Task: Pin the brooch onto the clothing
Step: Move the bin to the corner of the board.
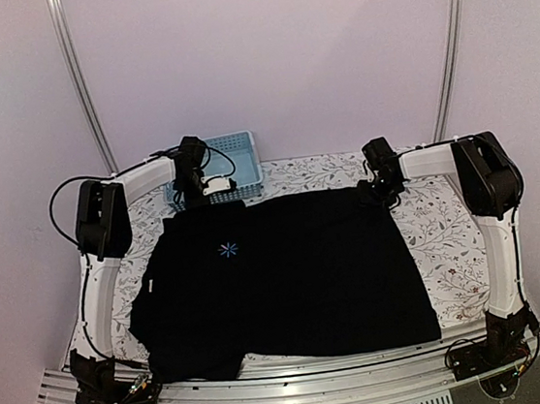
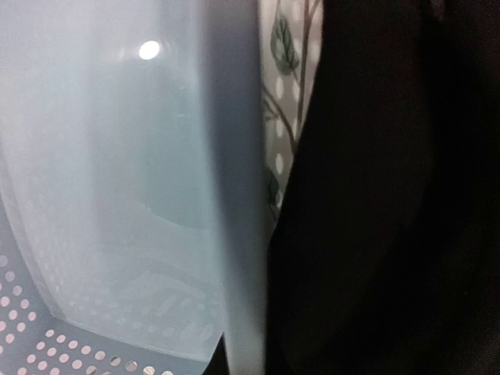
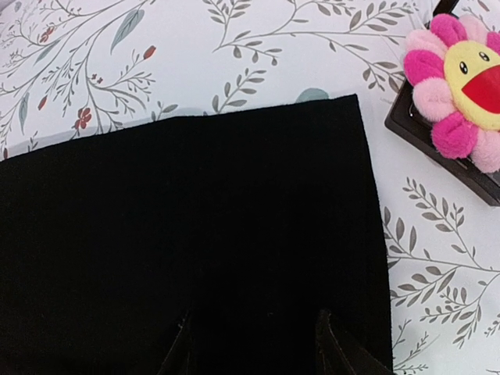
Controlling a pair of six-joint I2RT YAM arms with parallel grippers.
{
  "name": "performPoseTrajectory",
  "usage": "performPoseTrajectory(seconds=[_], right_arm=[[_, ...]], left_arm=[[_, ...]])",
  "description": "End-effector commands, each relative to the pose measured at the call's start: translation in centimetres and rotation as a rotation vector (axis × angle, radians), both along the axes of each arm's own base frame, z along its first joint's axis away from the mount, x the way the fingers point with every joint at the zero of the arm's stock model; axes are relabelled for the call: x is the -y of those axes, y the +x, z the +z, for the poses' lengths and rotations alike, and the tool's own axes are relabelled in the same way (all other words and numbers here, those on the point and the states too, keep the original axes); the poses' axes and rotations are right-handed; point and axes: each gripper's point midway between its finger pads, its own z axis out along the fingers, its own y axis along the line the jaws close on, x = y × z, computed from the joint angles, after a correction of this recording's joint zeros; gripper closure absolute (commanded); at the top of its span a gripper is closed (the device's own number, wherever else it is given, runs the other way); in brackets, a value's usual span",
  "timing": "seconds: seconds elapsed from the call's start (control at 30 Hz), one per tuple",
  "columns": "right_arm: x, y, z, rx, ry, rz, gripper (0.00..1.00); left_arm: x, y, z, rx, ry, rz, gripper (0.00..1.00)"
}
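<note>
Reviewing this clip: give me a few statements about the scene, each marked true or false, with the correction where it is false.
1. The brooch sits on a small black stand, off the shirt. True.
2. The right gripper holds the brooch. False: its fingers stand apart above the shirt's corner, empty.
3. The shirt's star emblem is red. False: it is light blue.
4. A blue basket stands at the table's far edge. True.
5. The left gripper is wide open. False: it is shut, beside the basket.
</note>
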Motion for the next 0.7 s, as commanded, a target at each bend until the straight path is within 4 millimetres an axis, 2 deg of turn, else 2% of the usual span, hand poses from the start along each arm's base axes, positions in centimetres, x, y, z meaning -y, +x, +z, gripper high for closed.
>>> performPoseTrajectory(seconds=[0.0, 0.1, 0.17, 0.33, 0.47, 0.57, 0.67], right_arm=[[0.8, -3.5, -2.3, -0.142, -0.018, 0.019, 0.49], [0.7, -3.5, -1.9, -0.134, -0.011, 0.024, 0.49], [0.6, -3.6, -1.9, -0.133, -0.006, 0.025, 0.49], [0.4, -3.6, -2.0, -0.131, -0.006, 0.032, 0.49], [0.3, -3.6, -1.8, -0.131, -0.009, 0.039, 0.49], [0.0, -3.8, -1.7, -0.129, -0.007, 0.041, 0.49], [-0.4, -3.9, -1.5, -0.127, -0.005, 0.047, 0.49]], left_arm=[[-5.2, 0.0, 4.0, 0.005, -0.006, 0.136, 1.00], [-8.4, -0.3, 5.6, -0.004, -0.044, 0.266, 1.00], [-10.3, -1.0, 6.0, -0.034, -0.079, 0.330, 1.00], [-14.5, -2.5, 4.7, -0.127, -0.087, 0.393, 1.00], [-16.3, -1.5, 4.0, -0.117, -0.064, 0.479, 1.00], [-17.4, 0.5, 4.6, -0.022, -0.116, 0.683, 1.00], [-17.3, 0.6, 5.5, 0.021, -0.243, 0.873, 1.00]])
